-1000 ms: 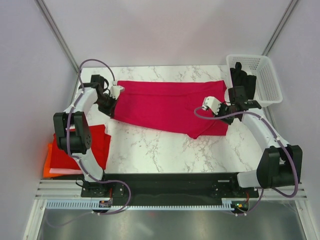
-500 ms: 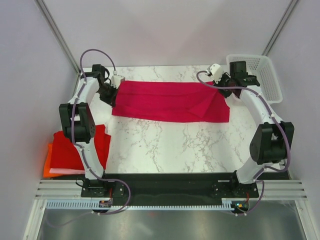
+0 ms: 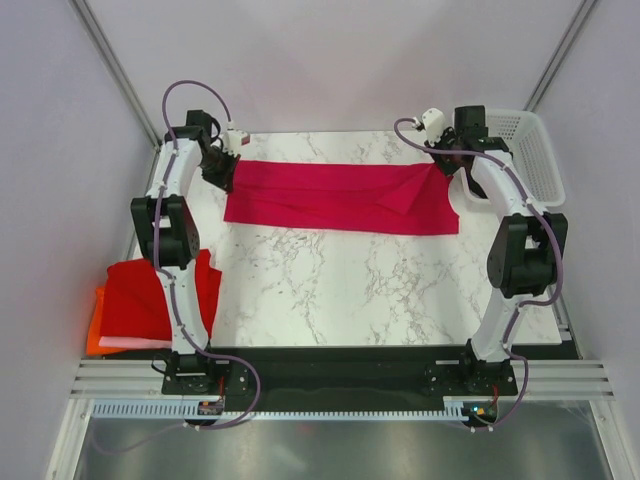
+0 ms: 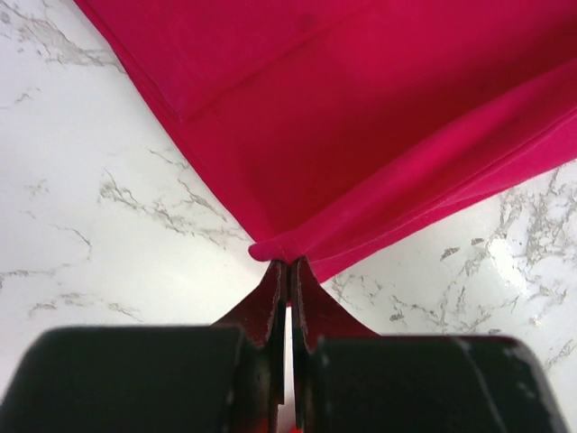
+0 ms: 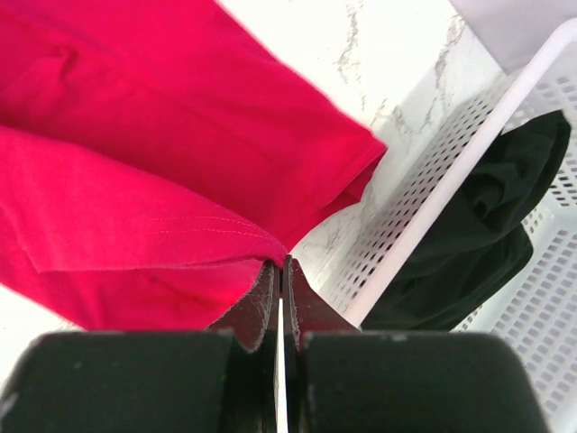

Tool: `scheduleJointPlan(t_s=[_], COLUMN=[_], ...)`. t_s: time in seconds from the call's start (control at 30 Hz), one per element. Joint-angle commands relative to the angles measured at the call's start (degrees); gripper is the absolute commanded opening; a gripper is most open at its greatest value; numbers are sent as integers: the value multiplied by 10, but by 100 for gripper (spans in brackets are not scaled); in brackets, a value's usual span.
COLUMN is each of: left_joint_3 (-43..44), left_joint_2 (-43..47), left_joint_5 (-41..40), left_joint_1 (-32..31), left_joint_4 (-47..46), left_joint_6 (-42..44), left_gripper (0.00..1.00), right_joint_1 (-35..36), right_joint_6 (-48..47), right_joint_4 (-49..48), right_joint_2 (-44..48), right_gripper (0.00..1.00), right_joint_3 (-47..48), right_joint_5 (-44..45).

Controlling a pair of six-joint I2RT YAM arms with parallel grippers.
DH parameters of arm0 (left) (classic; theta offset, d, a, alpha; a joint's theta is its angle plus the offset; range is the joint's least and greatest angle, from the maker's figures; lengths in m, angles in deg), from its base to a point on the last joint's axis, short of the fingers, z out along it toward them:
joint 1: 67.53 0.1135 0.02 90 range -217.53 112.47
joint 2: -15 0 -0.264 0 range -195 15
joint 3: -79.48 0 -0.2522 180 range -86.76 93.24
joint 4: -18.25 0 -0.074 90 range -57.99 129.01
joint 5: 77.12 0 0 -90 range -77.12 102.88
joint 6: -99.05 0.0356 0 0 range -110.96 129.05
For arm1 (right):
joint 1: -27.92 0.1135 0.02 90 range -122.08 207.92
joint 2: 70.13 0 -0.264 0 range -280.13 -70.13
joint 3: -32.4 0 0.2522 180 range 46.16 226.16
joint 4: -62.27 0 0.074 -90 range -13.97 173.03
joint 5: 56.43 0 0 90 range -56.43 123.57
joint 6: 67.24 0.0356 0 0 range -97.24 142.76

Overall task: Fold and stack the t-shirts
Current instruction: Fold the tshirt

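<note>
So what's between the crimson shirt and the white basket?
Just a narrow strip of bare marble table, clearest in the right wrist view: the crimson t-shirt stops short of the white basket.

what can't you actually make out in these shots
- Top view: left arm covers part of the red and orange shirts; their count is unclear.
- Top view: right arm hides part of the basket interior.
- Right wrist view: dark cloth in the basket is partly hidden by the basket's rim and the gripper; its kind is unclear.
- Left wrist view: crimson t-shirt corner disappears between the left fingers.
</note>
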Motion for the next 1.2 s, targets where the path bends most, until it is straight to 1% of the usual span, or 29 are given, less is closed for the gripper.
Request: scheduleJointPlan(t_s=[0.0, 0.2, 0.23, 0.27, 0.3, 0.33, 0.4, 0.43, 0.47, 0.53, 0.6, 0.63, 0.67, 0.73, 0.77, 0.87, 0.97, 1.17], left_joint_3=[61, 110, 113, 114, 114, 114, 111, 108, 105, 100, 93, 89, 84, 65, 58, 29, 7, -16], left_joint_2=[-27, -65, -69, -70, -74, -72, -67, -55, -47, -32, -15, -11, -8, -11, -18, -29, -44, -56], left_joint_5=[4, 3, 2, 0, -7, -10, -17, -19, -20, -18, -2, 5, 11, 18, 20, 28, 34, 39], left_joint_1=[5, 5, 6, 5, 5, 5, 5, 6, 6, 7, 6, 5, 3, 0, -3, -4, -6, -7], left_joint_4=[18, 23, 22, 21, 20, 18, 15, 11, 2, -7, -11, -12, -11, -12, -11, -11, -11, -11], left_joint_6=[-18, -27, -28, -32, -34, -35, -41, -44, -48, -57, -64, -65, -63, -60, -55, -52, -55, -61], left_gripper=[2, 2, 7, 13, 18, 28, 34, 39, 40, 41, 41, 41, 41, 41, 40, 36, 32, 30], right_joint_1=[-6, -6, -7, -5, -4, -3, -2, -2, -1, -1, -1, -1, 1, 8, 17, 41, 55, 68], right_joint_6=[16, 16, 18, 22, 32, 38, 45, 50, 51, 50, 38, 31, 9, -7, -32, -54, -60, -57], right_joint_4=[-23, -29, -31, -32, -34, -36, -39, -42, -42, -39, -27, 5, 25, 82, 102, 142, 144, 148], right_joint_2=[-26, -76, -83, -90, -103, -106, -96, -90, -82, -57, -44, -45, -49, -69, -77, -101, -113, -151], right_gripper=[0, 0, 0, 3, 20, 28, 40, 43, 44, 45, 45, 46, 46, 45, 45, 43, 43, 44], right_joint_3=[57, 103, 108, 114, 123, 127, 123, 118, 113, 86, 55, 50, 46, 43, 45, 43, 45, 78], right_joint_5=[9, 11, 11, 13, 23, 30, 35, 32, 28, 17, -23, -44, -90, -115, -137, -139, -139, -127])
